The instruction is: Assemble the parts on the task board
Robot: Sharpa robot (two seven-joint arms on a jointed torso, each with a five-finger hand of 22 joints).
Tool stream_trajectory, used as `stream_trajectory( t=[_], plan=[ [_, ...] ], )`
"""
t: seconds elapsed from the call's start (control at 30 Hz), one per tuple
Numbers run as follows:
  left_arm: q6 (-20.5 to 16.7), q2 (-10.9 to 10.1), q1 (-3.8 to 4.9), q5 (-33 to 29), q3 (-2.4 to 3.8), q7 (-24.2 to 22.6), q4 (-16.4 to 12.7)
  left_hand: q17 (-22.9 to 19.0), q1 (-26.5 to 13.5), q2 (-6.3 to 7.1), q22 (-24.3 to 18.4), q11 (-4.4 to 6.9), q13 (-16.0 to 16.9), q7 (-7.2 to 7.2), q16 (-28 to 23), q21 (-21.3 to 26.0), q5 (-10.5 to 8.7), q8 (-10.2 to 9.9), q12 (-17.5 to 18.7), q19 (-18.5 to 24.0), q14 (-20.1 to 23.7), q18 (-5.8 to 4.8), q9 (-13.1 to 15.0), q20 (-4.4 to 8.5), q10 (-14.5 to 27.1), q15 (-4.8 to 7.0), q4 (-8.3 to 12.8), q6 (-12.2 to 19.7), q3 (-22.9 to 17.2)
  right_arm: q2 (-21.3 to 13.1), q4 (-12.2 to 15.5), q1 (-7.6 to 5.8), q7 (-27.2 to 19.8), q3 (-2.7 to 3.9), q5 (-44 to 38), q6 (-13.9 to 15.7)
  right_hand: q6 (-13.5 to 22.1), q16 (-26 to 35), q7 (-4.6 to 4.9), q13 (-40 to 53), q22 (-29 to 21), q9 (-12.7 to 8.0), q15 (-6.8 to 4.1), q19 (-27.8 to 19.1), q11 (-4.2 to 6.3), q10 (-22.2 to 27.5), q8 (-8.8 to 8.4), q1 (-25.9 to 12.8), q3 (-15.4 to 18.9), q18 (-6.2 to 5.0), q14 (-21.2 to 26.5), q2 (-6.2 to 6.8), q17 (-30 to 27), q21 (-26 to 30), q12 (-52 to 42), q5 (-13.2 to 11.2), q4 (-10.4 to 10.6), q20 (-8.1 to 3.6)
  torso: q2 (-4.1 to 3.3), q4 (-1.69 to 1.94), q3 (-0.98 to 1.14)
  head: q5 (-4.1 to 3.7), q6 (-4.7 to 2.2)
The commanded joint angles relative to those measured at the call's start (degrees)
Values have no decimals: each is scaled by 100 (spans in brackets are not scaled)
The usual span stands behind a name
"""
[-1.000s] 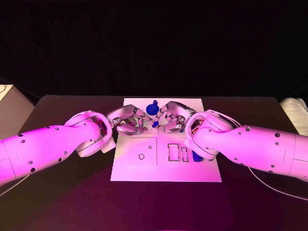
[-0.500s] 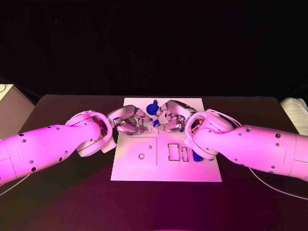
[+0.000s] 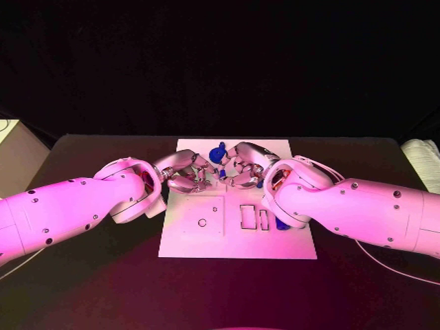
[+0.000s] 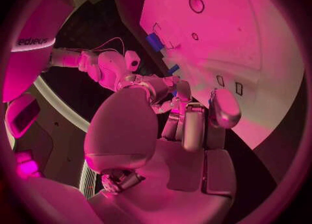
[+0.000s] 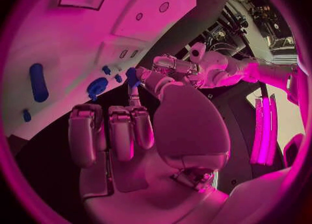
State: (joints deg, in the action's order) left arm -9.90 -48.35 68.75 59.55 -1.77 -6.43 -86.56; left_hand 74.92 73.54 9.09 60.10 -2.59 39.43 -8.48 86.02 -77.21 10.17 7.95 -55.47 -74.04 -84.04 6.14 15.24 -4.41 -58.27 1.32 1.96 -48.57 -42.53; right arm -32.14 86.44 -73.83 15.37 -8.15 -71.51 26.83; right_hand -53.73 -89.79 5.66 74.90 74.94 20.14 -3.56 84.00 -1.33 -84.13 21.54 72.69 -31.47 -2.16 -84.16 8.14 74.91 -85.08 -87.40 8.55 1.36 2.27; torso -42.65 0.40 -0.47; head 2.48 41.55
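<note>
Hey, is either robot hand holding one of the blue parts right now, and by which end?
A small blue part sits between the left hand and right hand above the white task board, pinched in the right hand's fingertips, but by which end cannot be told.

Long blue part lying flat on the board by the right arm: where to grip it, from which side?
Probably pinch the long blue part at mid-length across its narrow width, from above: it lies flat on the task board, slim with rounded ends, bare board along both long sides.
</note>
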Motion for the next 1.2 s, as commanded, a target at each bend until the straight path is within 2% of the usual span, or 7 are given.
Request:
stream_trajectory(
  t=[0.03, 0.4, 0.7, 0.93, 1.03, 1.1, 1.2],
  plan=[
    [112, 20, -5, -45, -1, -21, -9, 920, -50, 1, 5, -20, 3, -5, 17, -25, 11, 5, -19, -29, -318, -35, -7, -12, 5, -34, 3, -39, -19, 12, 20, -4, -106, 7, -85, 74, -42, -4, -7, 1230, 1100, 285, 35, 420, 17, -275, 292, -14, -28, 84, -576, -70, 1476, 9, 16, 39, -7, 29, 1, -3, 0, -2, 5],
    [109, -37, -6, -155, 0, -17, 13, 919, -49, 3, 11, -19, 1, -6, 17, -30, 11, -4, -22, -30, -317, -35, -13, -17, 5, -35, 6, -29, -21, 16, -68, -4, -79, 7, -142, 31, -42, -4, -7, 1230, 1100, 285, 35, 420, 17, -275, 292, -14, -28, 84, -576, -70, 1476, 9, 16, 39, -7, 29, 5, -6, 1, -6, -4],
    [113, -249, -4, -727, 6, -28, 136, 901, -56, 9, 8, -39, -13, -7, 5, -31, 10, 5, -16, -25, -309, -33, -10, -23, 17, -44, 6, -54, -16, 123, -259, 5, -80, 0, -353, 114, -37, -5, -2, 1229, 1110, 286, 46, 424, 14, -274, 300, -10, -36, 88, -577, -69, 1478, -3, 18, 46, -17, 38, 3, 3, -6, -12, 5],
    [80, -415, -2, -1593, 29, -126, 152, 699, -105, 52, -223, -98, -149, -40, -134, 73, 7, -10, 87, 121, -198, 9, -21, -67, 146, -97, -9, -59, 23, 358, -518, 101, -42, -21, -549, 306, -23, -9, 5, 1228, 1108, 283, 52, 423, 9, -273, 297, -12, -36, 87, -579, -57, 1486, 1, 19, 47, -23, 42, -2, 14, -12, -24, -4],
    [-33, -467, -1, -2052, 36, -218, 139, 541, -129, 73, -455, -132, -196, -54, -251, 189, 8, 9, 140, 269, -106, 54, -19, -102, 199, -130, -20, -108, 55, 459, -627, 152, -9, -32, -620, 342, -23, -9, 5, 1228, 1108, 283, 52, 423, 9, -273, 297, -12, -36, 87, -579, -57, 1486, 1, 19, 47, -23, 42, -4, 12, -8, -17, 3],
    [-153, -498, 0, -2432, 40, -320, 130, 249, -123, 89, -859, -166, -228, -76, -474, 398, 12, 62, 161, 516, 69, 130, -5, -133, 246, -159, -9, -178, 84, 532, -704, 194, 14, -41, -677, 359, -23, -9, 5, 1228, 1108, 283, 52, 423, 9, -273, 297, -12, -36, 87, -579, -57, 1486, 1, 19, 47, -23, 42, -2, 13, -8, -17, 8],
    [-371, -536, 1, -2993, 43, -512, 106, 166, -115, 79, -964, -185, -250, -94, -544, 464, 15, 99, 172, 579, 121, 149, 3, -149, 279, -175, -7, -205, 97, 622, -795, 250, 59, -58, -793, 352, -23, -9, 5, 1228, 1108, 283, 52, 423, 9, -273, 297, -12, -36, 87, -579, -57, 1486, 1, 19, 47, -23, 42, -4, 14, -9, -9, 18]
  ],
)
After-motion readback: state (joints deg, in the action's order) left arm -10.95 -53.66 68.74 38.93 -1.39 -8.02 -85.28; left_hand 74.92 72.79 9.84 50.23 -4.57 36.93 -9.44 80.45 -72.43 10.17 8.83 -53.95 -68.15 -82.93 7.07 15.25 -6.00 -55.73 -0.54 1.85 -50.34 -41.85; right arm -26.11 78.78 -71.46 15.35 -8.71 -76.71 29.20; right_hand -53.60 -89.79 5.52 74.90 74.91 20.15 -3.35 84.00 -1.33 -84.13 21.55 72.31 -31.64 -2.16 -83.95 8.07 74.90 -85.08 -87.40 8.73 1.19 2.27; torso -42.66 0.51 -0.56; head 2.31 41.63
